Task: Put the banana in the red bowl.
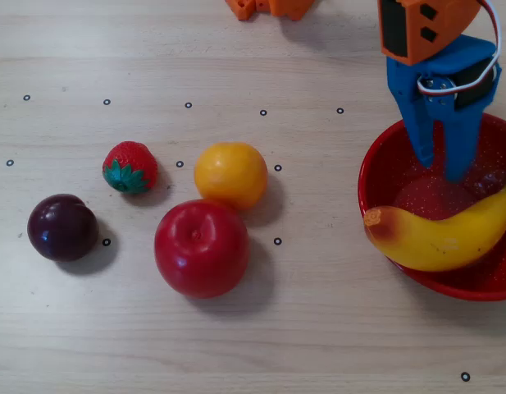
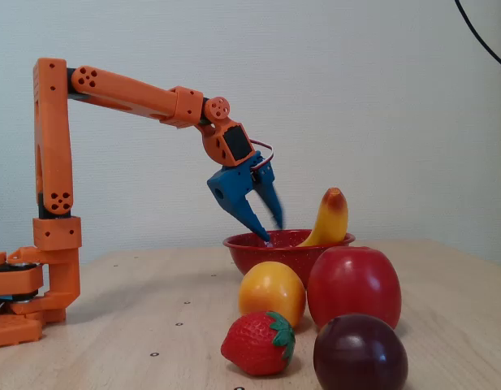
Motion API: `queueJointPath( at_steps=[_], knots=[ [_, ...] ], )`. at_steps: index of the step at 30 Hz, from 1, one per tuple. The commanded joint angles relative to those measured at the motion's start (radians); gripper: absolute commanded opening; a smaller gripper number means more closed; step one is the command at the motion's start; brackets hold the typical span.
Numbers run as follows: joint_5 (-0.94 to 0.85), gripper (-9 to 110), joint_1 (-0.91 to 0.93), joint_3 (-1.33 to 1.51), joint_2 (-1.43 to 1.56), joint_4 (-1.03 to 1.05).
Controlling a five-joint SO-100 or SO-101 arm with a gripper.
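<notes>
The yellow banana lies in the red bowl at the right edge of the overhead view, its reddish-orange tip on the left rim. In the fixed view the banana leans up out of the bowl. My blue gripper hangs over the bowl's far side, open and empty, its fingertips just beyond the banana. In the fixed view the gripper points down at the bowl's left rim, apart from the banana.
On the table left of the bowl lie an orange fruit, a red apple, a strawberry and a dark plum. The arm's orange base stands at the left of the fixed view.
</notes>
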Motion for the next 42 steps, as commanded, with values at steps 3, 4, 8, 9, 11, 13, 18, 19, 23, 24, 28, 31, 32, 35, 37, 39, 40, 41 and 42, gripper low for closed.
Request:
queueJointPath(
  at_steps=[3,4,8,9,11,13,18,19,23,24,28,31,32,35,37,39,40,41,42],
  knots=[
    [-0.054,0,-0.052,-0.094,0.106,-0.006],
    [-0.063,0,-0.061,-0.092,0.118,0.003],
    [-0.101,0,-0.097,-0.051,0.19,0.023],
    [-0.104,0,-0.104,-0.028,0.219,0.021],
    [-0.118,0,-0.121,0.012,0.272,0.025],
    [-0.126,0,-0.14,0.063,0.331,0.032],
    [-0.166,0,-0.202,0.198,0.48,0.054],
    [-0.17,0,-0.218,0.235,0.514,0.048],
    [-0.158,0,-0.273,0.425,0.678,-0.012],
    [-0.155,0,-0.287,0.471,0.726,-0.023],
    [-0.156,0,-0.353,0.621,0.865,-0.046],
    [-0.14,0,-0.397,0.762,0.953,-0.109],
    [-0.129,0,-0.411,0.819,0.986,-0.146],
    [-0.097,0,-0.442,1.003,1.106,-0.258],
    [-0.086,0,-0.453,1.114,1.187,-0.307],
    [-0.094,0,-0.457,1.187,1.252,-0.308],
    [-0.1,0,-0.457,1.218,1.279,-0.304],
    [-0.104,0,-0.456,1.249,1.305,-0.307],
    [-0.104,0,-0.454,1.284,1.338,-0.313]
  ],
)
